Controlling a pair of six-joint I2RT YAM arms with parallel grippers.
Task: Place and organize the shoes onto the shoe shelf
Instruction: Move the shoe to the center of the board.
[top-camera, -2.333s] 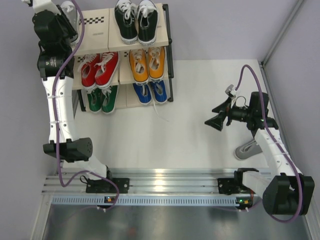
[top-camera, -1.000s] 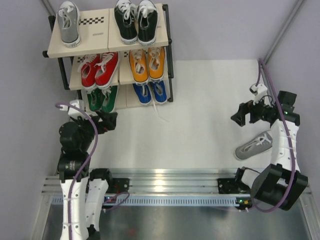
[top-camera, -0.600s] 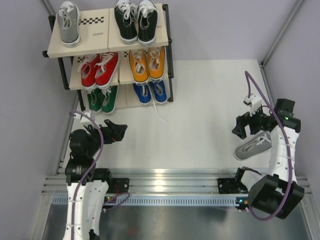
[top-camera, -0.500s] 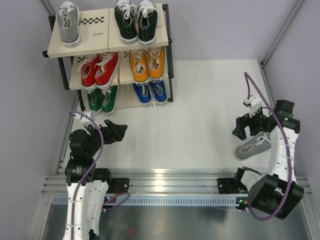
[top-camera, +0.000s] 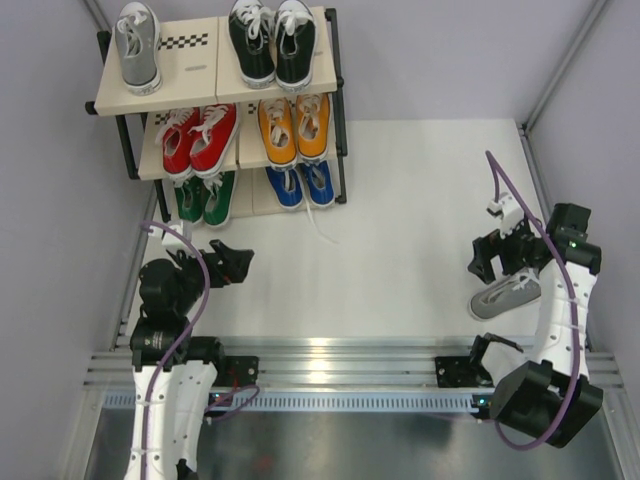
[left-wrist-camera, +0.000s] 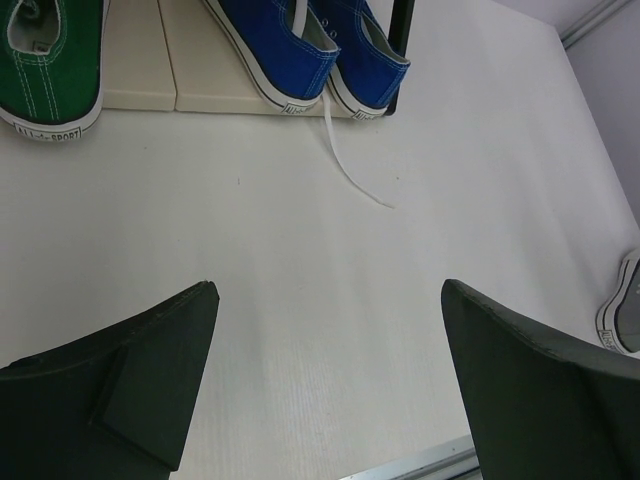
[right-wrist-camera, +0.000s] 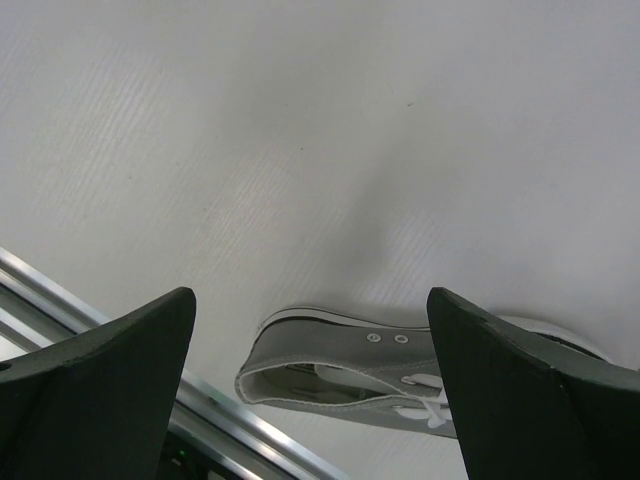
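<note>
The shoe shelf (top-camera: 190, 65) stands at the far left. One grey shoe (top-camera: 138, 45) and a black pair (top-camera: 272, 40) sit on its top board, red (top-camera: 200, 138) and orange (top-camera: 294, 128) pairs on the middle one, green (top-camera: 204, 198) and blue (top-camera: 302, 184) pairs at the bottom. A second grey shoe (top-camera: 503, 297) lies on its side at the near right. My right gripper (top-camera: 483, 262) hovers open above its heel; the right wrist view shows this shoe (right-wrist-camera: 350, 365) below the gripper (right-wrist-camera: 310, 295). My left gripper (top-camera: 232, 264) is open and holds nothing, in front of the shelf.
A loose white lace (left-wrist-camera: 350, 175) trails from the blue pair (left-wrist-camera: 300, 45) onto the white table. The green shoe (left-wrist-camera: 50, 60) sits at the left wrist view's top left. A metal rail (top-camera: 330, 375) runs along the near edge, close to the lying shoe.
My left arm has drawn back from the top board, leaving a grey shoe there, and now rests low at the near left. My right gripper swung back and came down over the lying grey shoe.
</note>
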